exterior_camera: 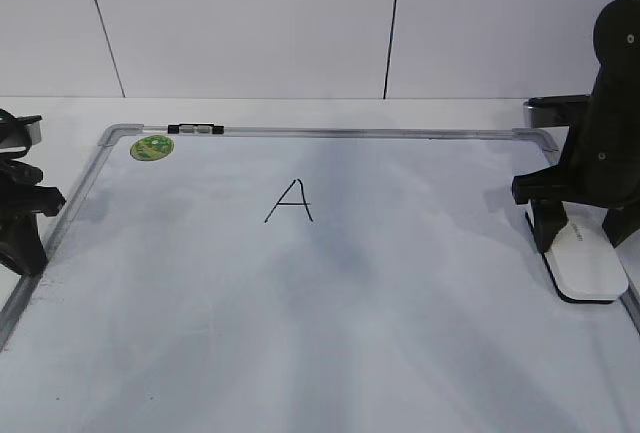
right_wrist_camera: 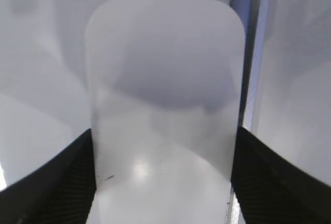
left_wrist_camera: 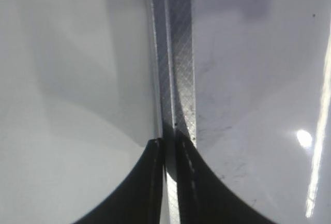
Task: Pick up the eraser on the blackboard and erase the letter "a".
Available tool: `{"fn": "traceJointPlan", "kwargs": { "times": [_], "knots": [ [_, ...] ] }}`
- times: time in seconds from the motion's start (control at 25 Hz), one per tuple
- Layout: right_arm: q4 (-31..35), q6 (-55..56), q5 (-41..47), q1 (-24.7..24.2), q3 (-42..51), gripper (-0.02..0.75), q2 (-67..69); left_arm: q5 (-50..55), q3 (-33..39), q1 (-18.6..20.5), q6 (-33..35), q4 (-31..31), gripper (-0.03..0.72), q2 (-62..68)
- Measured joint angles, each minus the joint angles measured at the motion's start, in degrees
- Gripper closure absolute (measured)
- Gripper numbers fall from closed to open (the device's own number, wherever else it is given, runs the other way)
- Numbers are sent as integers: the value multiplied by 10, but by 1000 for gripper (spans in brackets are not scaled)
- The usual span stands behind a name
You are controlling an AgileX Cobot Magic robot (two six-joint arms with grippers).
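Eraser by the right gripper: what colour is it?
White on top with a dark underside, the eraser shows best in the exterior view.

The blackboard [exterior_camera: 300, 333] is white with a silver-grey frame, a round green sticker [exterior_camera: 152, 147] at its far left corner and a thin black letter [exterior_camera: 290, 201] drawn on it. The eraser [exterior_camera: 585, 265] is white over a dark underside, and both claws are black.

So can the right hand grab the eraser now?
Probably yes. The right hand is open, with a finger on each side of the eraser, which lies flat on the blackboard, and nothing is in between.
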Motion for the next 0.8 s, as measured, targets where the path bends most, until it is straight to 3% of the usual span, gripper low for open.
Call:
{"fn": "traceJointPlan", "kwargs": {
  "times": [0.8],
  "knots": [
    [-1, -1, 4, 0, 0, 140, 1, 0, 0, 0, 0, 0, 652, 0]
  ]
}}
